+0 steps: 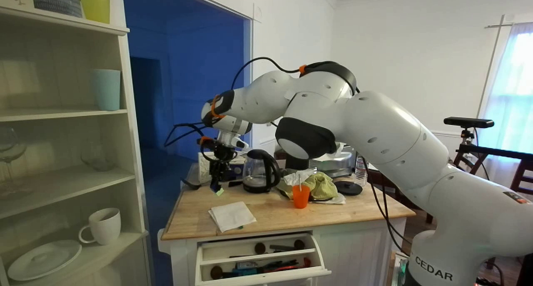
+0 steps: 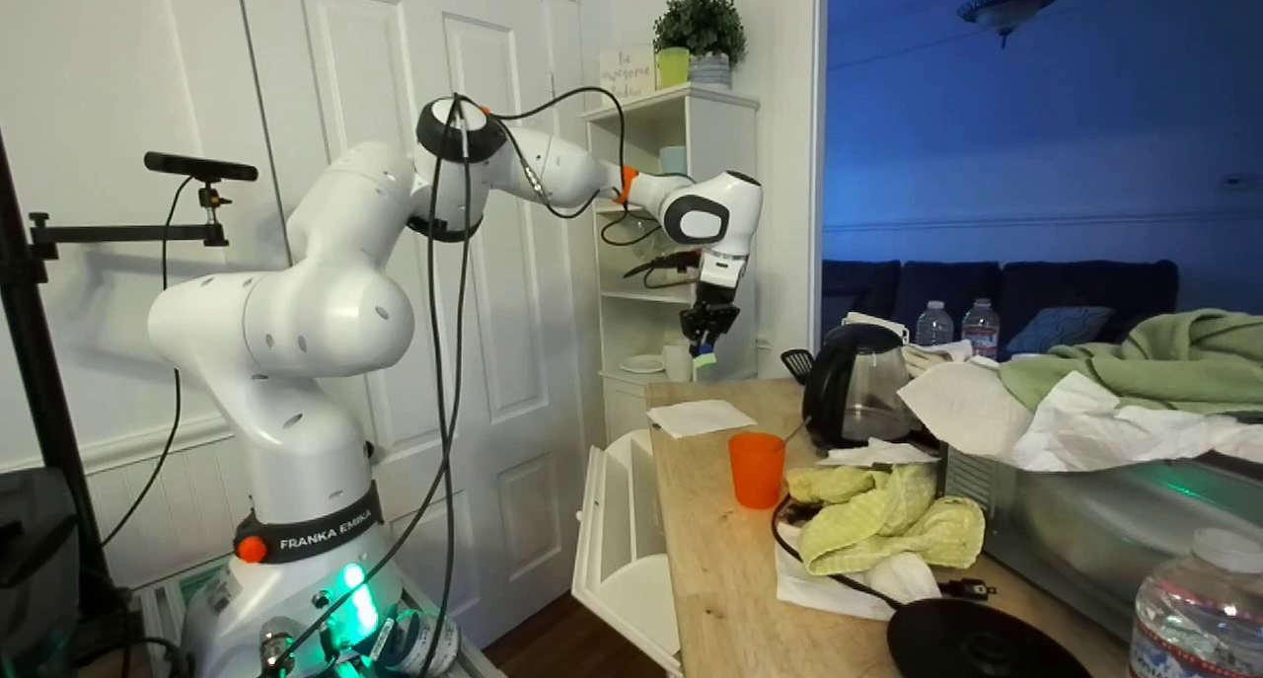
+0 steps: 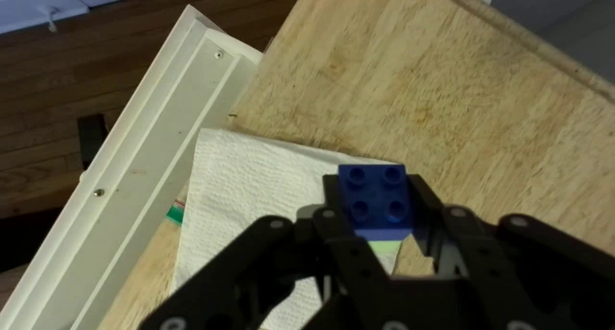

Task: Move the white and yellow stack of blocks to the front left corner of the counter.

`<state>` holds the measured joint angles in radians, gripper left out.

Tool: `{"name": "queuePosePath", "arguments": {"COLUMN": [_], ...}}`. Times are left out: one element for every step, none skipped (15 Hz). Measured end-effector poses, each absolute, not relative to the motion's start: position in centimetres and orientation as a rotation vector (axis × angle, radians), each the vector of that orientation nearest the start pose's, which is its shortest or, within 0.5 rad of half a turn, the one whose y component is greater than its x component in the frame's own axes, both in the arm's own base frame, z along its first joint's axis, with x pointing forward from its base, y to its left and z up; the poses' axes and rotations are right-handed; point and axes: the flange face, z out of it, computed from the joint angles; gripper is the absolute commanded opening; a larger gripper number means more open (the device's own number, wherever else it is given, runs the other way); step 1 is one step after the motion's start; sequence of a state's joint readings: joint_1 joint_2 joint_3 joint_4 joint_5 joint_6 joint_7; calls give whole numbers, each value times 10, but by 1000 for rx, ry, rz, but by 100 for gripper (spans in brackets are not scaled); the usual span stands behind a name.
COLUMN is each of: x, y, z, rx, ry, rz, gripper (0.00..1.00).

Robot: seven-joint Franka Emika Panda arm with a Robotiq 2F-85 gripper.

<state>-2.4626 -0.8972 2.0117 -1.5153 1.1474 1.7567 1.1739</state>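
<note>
Black two-fingered gripper pinches a small plastic stack, a blue block above a pale green block, its stacking axis tilted a little from upright in an exterior view; the colours are not white and yellow, yet this is likely the stack meant. It hangs in the air over the light wooden top of the white-based island counter, overlapping a folded white paper towel in the wrist view. From the gripper, the front left corner lies near and left, so the carry probably runs that way, then down
</note>
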Motion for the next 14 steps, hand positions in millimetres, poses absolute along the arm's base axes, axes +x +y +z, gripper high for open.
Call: {"name": "queuePosePath", "arguments": {"x": [692,692,692,692,692,692,691,691,692,693,695,696,698,701], "y": [-60,-60,-59,-59,-59,-59,-59,-58,-54,-49,-44,-38,-35,-33], "z": [330,329,328,327,326,326,324,321,316,311,306,301,297,294], "rx": [-1773,-1774,-1776,-1779,-1780,-1780,-1785,-1797,-1794,-1775,-1740,-1697,-1653,-1613], "ry": [2264,2267,2268,2270,2271,2273,2276,2269,2250,2227,2199,2170,2142,2114], "rz": [286,284,283,283,283,283,287,299,319,351,388,428,462,488], "gripper": [36,36,36,36,11,11,11,11,11,11,11,11,11,11]}}
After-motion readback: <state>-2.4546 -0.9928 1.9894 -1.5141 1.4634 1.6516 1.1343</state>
